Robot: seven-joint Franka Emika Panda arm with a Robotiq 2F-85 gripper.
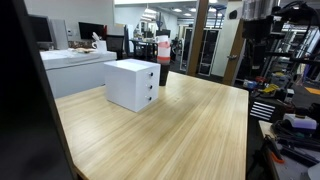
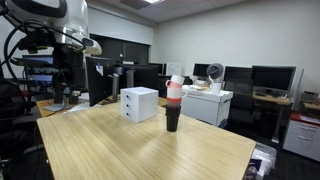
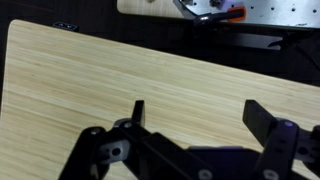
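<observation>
My gripper (image 3: pixel 197 112) is open and empty, its two black fingers wide apart over bare light wood of the table (image 3: pixel 80 80). It hangs high above the table; in both exterior views only the arm shows at the edge (image 1: pixel 255 15) (image 2: pixel 60 25). A white box with three small drawers (image 1: pixel 133 84) (image 2: pixel 139 103) stands on the table. Next to it stands a stack of cups, black at the bottom, red and white above (image 2: pixel 173 103) (image 1: pixel 163 60). Neither is near the gripper.
The table edge (image 3: pixel 150 52) runs along the top of the wrist view, with a dark floor beyond it. A desk with tools (image 3: pixel 220 10) lies past it. Monitors (image 2: pixel 270 78), office desks and equipment racks (image 1: pixel 285 70) surround the table.
</observation>
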